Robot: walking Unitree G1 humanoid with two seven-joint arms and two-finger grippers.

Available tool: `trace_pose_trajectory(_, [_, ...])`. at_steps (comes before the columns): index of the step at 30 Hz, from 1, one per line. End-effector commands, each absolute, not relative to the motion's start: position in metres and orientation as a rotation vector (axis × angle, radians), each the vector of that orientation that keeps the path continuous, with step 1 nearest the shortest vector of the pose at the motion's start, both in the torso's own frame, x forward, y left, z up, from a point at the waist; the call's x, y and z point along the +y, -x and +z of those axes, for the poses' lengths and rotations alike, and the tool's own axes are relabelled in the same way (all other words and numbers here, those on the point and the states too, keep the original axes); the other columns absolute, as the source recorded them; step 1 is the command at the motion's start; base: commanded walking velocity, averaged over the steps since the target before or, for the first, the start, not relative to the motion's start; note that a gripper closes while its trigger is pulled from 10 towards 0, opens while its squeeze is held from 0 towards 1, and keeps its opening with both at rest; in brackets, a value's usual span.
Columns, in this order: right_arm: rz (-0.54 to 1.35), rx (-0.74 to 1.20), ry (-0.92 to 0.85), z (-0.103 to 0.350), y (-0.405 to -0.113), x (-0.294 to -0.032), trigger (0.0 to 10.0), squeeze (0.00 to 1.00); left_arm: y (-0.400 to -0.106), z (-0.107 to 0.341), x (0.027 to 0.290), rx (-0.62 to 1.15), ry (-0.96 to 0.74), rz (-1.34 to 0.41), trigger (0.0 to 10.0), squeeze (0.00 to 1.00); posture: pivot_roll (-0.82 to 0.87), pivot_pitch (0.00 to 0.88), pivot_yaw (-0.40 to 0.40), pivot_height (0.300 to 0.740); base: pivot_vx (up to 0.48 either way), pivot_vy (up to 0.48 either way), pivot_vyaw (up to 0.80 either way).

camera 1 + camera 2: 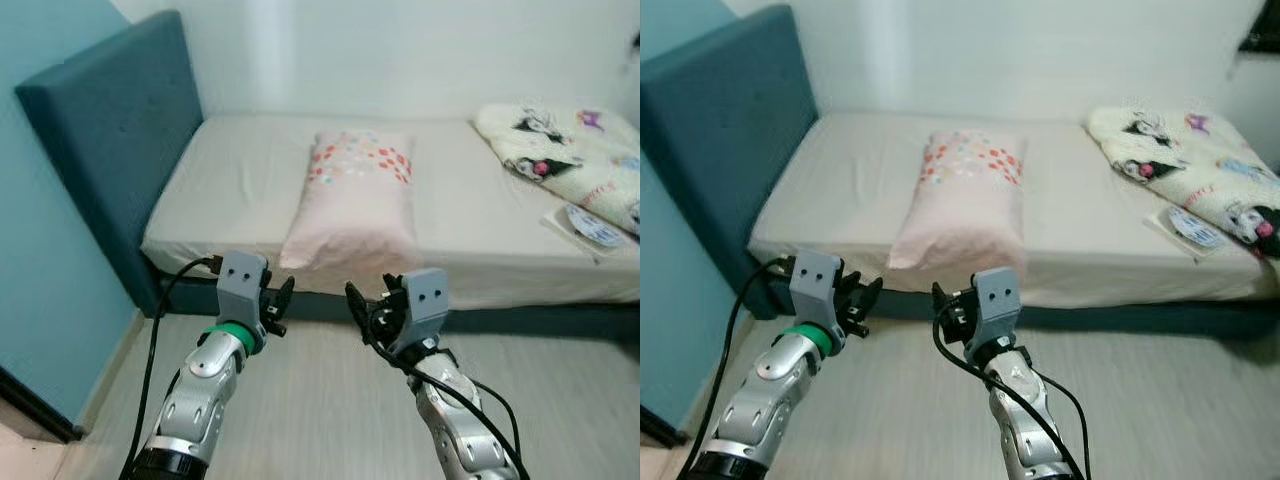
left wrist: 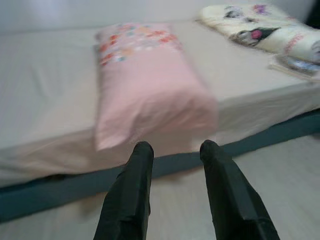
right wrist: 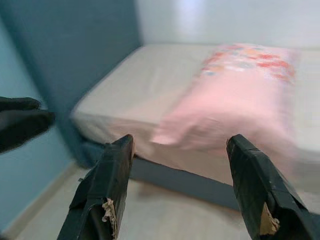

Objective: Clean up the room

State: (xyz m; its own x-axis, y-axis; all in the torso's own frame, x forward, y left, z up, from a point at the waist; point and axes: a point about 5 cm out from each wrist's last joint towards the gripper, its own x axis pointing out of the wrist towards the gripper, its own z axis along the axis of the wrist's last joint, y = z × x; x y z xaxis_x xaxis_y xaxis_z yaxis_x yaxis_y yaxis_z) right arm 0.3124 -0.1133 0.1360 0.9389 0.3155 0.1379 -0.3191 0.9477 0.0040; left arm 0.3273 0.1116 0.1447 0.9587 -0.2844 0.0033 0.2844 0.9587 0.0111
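Left gripper [image 1: 279, 305]: raised over the floor just short of the bed's near edge, fingers [image 2: 131, 190] parted by a narrow gap, nothing between them, touching nothing.
Right gripper [image 1: 365, 305]: beside it at like height, fingers [image 3: 106, 187] spread wide, empty. Both point toward the bed.

Pillow [image 1: 355, 195]: pink, dotted print at its far end, lying lengthwise across the middle of the bed [image 1: 240, 190], its near end at the near edge and drooping slightly over it.
Blanket [image 1: 570, 160]: cream with cartoon print, bunched at the bed's far right corner, cut off by the frame's right side.
Flat item [image 1: 590, 228] with round blue print near the right end of the near edge, partly under the blanket; too small to identify.
Both wrist views blurred.

Bed has a pale sheet on a dark teal base; teal headboard [image 1: 110, 140] at its left end. Teal wall [image 1: 40, 290] on the left, white wall behind. Floor [image 1: 320, 420] of pale wood-grain planks.
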Motion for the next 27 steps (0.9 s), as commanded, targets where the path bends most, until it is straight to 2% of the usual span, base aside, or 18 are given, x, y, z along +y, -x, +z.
trace_pose_trajectory(1, [0.322, -0.137, -0.040, 0.1352, -0.3121, -0.1134, 10.0, 0.00, -0.3273, 0.1454, 0.1116, -0.012, -0.018, -0.286, 10.0, 0.00, -0.15, 0.011, 0.099, 0.738, 0.000, 0.000, -0.80])
trace_pose_trajectory(10, [0.325, -0.145, -0.044, 0.1361, -0.3126, -0.1131, 10.0, 0.00, -0.3288, 0.1505, 0.1114, -0.043, -0.022, -0.285, 10.0, 0.00, -0.15, 0.004, 0.099, 0.738, 0.000, 0.000, -0.80])
trace_pose_trajectory(15, [0.319, -0.150, -0.042, 0.1371, -0.3131, -0.1136, 10.0, 0.00, -0.3288, 0.1512, 0.1106, -0.053, -0.020, -0.285, 10.0, 0.00, -0.15, 0.001, 0.099, 0.738, 0.391, 0.000, -0.65])
trace_pose_trajectory(27, [0.314, -0.154, -0.040, 0.1364, -0.3131, -0.1132, 10.0, 0.00, -0.3289, 0.1523, 0.1073, -0.063, -0.020, -0.294, 10.0, 0.00, -0.15, 0.005, 0.101, 0.738, 0.479, 0.000, 0.00])
